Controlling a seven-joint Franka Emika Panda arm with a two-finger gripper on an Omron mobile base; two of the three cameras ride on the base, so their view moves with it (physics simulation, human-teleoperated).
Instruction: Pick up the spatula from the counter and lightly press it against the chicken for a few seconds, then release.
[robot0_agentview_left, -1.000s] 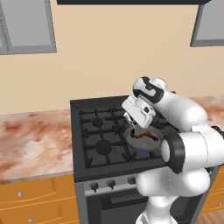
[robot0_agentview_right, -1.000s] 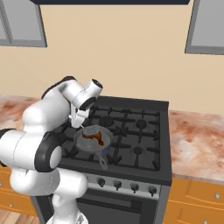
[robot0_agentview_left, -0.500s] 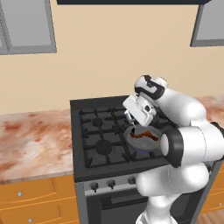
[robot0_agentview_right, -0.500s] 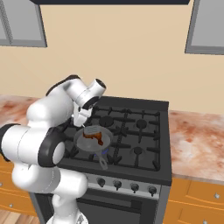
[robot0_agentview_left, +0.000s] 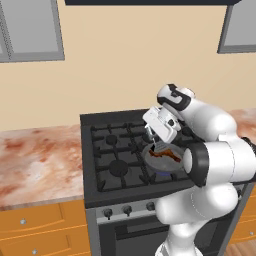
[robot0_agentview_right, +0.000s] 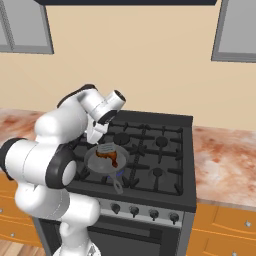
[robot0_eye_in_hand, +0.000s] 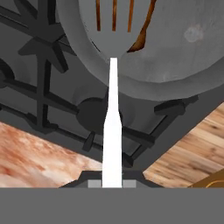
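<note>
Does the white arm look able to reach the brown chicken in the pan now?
Likely yes: the pincer is shut on the white-handled grey slotted spatula, whose blade lies over the brown chicken in the round grey pan; nothing stands between.

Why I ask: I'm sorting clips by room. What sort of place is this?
A kitchen, rendered rather than real: a black gas stove with burner grates and knobs, a reddish marbled counter beside it, and orange wooden cabinets below.
</note>
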